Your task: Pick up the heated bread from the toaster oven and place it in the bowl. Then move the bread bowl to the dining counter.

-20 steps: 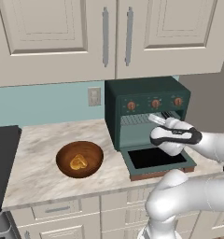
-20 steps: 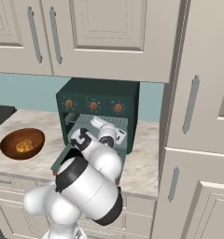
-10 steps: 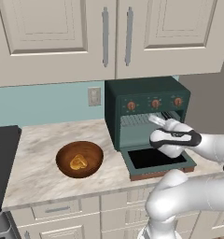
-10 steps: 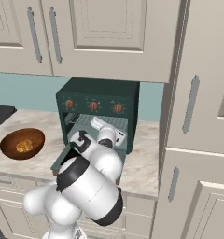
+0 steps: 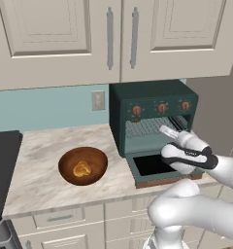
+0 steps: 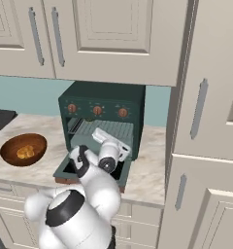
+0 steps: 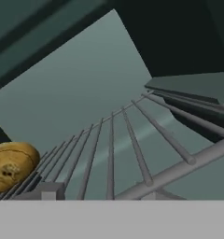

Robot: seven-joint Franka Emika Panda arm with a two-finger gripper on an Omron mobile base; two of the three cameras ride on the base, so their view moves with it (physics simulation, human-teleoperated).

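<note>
Yellowish heated bread [image 7: 11,165] sits on the toaster oven [image 5: 152,114] rack, not yet grasped. My end effector [image 5: 173,132] is at the oven mouth, opening unclear. Bowl [image 5: 83,165] on bench [image 5: 36,168] awaits; everything's left.

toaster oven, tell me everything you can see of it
The toaster oven is a dark green box with three copper-orange knobs along its front. It stands on the marble worktop under the cream cabinets. Its dark-windowed door is dropped open flat. On the wire rack inside lies a yellowish bread lump. The gripper reaches into the opening.
</note>
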